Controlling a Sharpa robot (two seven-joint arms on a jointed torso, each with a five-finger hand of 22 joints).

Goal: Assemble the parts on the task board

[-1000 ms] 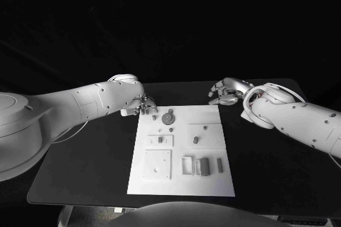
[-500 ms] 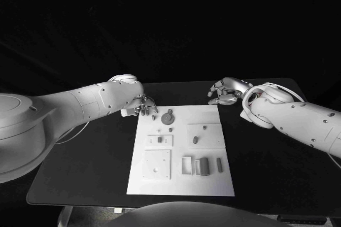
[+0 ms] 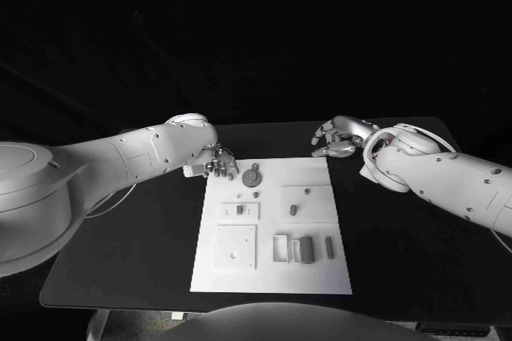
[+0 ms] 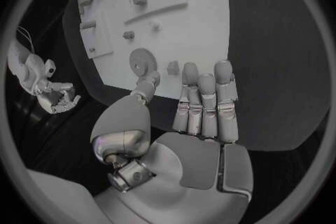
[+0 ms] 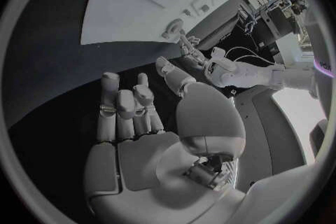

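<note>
Hovering empty and spread, the left hand [image 3: 217,163] is sitting just beside the round grey disc part [image 3: 251,178] on the white task board [image 3: 272,278], nearer than the empty, loosely curled right hand [image 3: 339,141].

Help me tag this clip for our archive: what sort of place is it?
Probably a robotics lab test bench: a black table against a dark backdrop, a white task board of small parts, and two empty robot hands, left hand and right hand, at its far corners.
</note>
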